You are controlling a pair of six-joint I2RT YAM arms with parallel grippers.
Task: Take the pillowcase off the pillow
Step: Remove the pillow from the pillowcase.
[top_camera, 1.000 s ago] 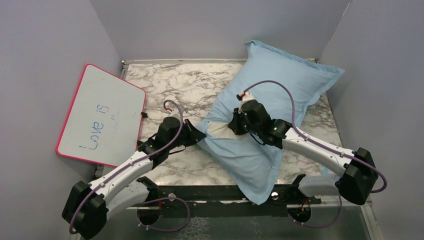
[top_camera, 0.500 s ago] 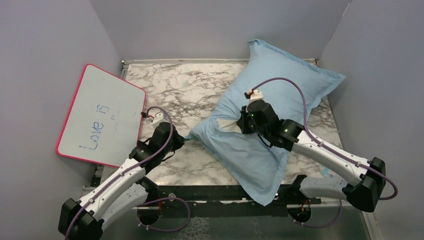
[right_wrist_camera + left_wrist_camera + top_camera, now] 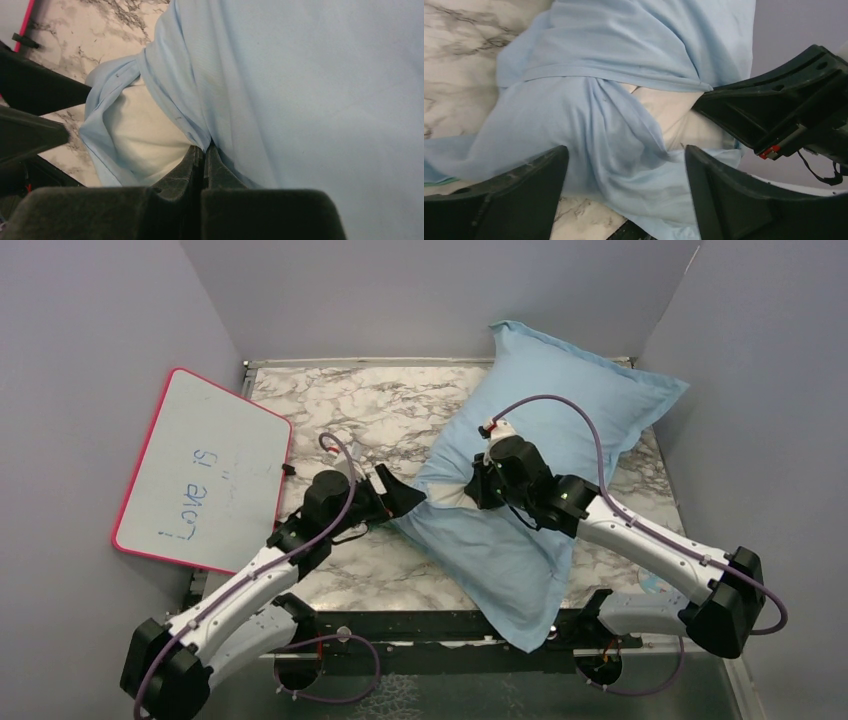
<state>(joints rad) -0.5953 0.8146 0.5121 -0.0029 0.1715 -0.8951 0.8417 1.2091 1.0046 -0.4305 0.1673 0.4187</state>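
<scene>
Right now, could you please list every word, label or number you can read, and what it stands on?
"Love is": handwritten in blue on the pink-framed rectangular whiteboard.
Small marks beside those words: too faint to read.
No text shows on the light blue fabric pillowcase.

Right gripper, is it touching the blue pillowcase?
Touching. The right wrist view shows the right gripper shut, with a fold of the pillowcase pinched between its tips.

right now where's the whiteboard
In the top view the whiteboard sits tilted at the left edge of the table, just left of the left gripper and well apart from the pillowcase.
</scene>
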